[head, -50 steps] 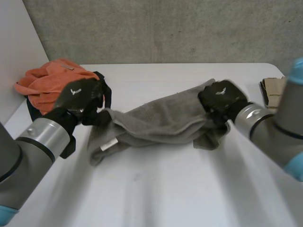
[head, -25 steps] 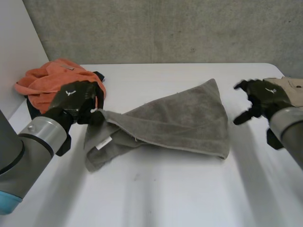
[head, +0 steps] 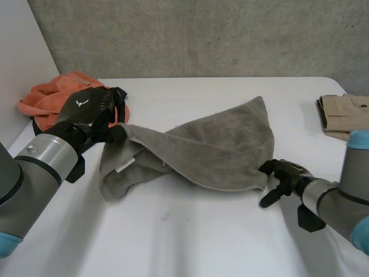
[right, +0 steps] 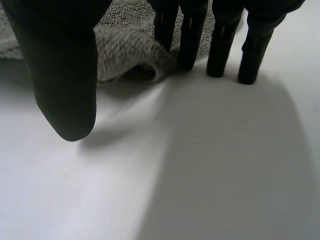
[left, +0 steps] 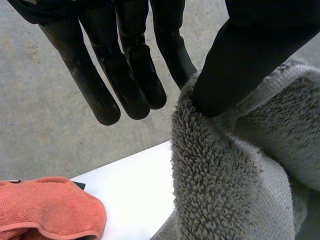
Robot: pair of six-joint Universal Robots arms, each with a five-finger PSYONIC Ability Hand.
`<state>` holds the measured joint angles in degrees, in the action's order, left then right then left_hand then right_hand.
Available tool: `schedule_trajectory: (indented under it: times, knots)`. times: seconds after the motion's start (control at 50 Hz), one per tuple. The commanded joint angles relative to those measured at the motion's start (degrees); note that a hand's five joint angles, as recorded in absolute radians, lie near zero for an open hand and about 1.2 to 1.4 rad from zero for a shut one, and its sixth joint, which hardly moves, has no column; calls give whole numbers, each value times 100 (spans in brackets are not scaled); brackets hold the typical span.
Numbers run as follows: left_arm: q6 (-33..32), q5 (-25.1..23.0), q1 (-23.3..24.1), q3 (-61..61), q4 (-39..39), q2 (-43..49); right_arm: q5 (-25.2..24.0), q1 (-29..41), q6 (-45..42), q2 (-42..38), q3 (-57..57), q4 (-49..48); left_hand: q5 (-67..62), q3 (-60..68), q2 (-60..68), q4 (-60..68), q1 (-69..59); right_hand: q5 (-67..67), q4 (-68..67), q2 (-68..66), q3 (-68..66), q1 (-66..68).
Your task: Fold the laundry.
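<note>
Grey towel [head: 213, 147] is lying bunched on the tabletop [head: 190, 231]. Left hand [head: 89, 112] is pinching its far-left corner and lifting it, probably to spread it out. Right hand [head: 282, 176] is sitting open at the near-right corner, likely lining up a grab.

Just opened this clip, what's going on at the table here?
The robot is partway through folding a grey towel on the white table. Its left hand pinches the towel's end nearest an orange cloth, holding it raised. Its right hand is open, fingertips down at the towel's opposite near corner, gripping nothing. The towel lies rumpled, loosely doubled over itself. A tan folded garment lies at the table's edge on the robot's right.
</note>
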<state>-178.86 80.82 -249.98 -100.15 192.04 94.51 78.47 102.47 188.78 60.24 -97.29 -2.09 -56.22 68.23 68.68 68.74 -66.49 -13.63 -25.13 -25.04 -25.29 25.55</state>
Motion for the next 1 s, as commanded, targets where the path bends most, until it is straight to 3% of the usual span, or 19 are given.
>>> schedule_trajectory:
  times: [0.02, 0.34, 0.76, 0.8, 0.82, 0.84, 0.86, 0.88, 0.94, 1.0]
  knots:
    - [0, -14, -42, -23, 1, -38, 300, 449, 151, -214, 324, -151, -1378, 1177, 1132, 1126, -1351, -184, -34, -44, -18, -7]
    - [0, -40, -104, -49, -43, -117, 1047, 985, 160, -663, 1308, -81, -1378, 1177, 1132, 1126, -1351, -352, -203, -212, -187, 161]
    - [44, -66, -157, -66, -43, -108, 1513, 1714, 116, -1497, 2635, -81, -1378, 1177, 1132, 1126, -1351, -470, -320, -329, -304, 278]
    - [61, -84, -165, -66, -35, -99, 1627, 1793, 116, -1699, 2846, -116, -1378, 1177, 1132, 1126, -1351, -821, -671, -681, -655, 630]
    - [79, -84, -174, -66, -26, -99, 1715, 1820, 98, -1874, 3012, -160, -1378, 1177, 1132, 1126, -1351, -2023, -1873, -1882, -1857, 1831]
    - [88, -84, -174, -66, -26, -91, 1742, 1820, 89, -1902, 3040, -160, -1378, 1177, 1132, 1126, -1351, -2234, -2085, -2094, -2069, 2043]
    - [88, -84, -174, -66, -26, -99, 1864, 1812, 63, -1998, 3188, -143, -1378, 1177, 1132, 1126, -1351, -4352, -4202, -4211, -4186, 4160]
    - [105, -75, -192, -66, -26, -99, 1934, 1794, 45, -2016, 3233, -134, -1378, 1177, 1132, 1126, -1351, -5624, -5474, -5484, -5458, 5432]
    - [140, -58, -262, -23, -43, -126, 2268, 1672, -60, -1711, 3322, -46, -1378, 1177, 1132, 1126, -1351, -5637, -5487, -5496, -5471, 5445]
    - [193, -75, -429, 21, -61, -257, 2217, 1426, -428, -946, 3120, -11, -1378, 1177, 1132, 1126, -1351, -5637, -5487, -5496, -5471, 5445]
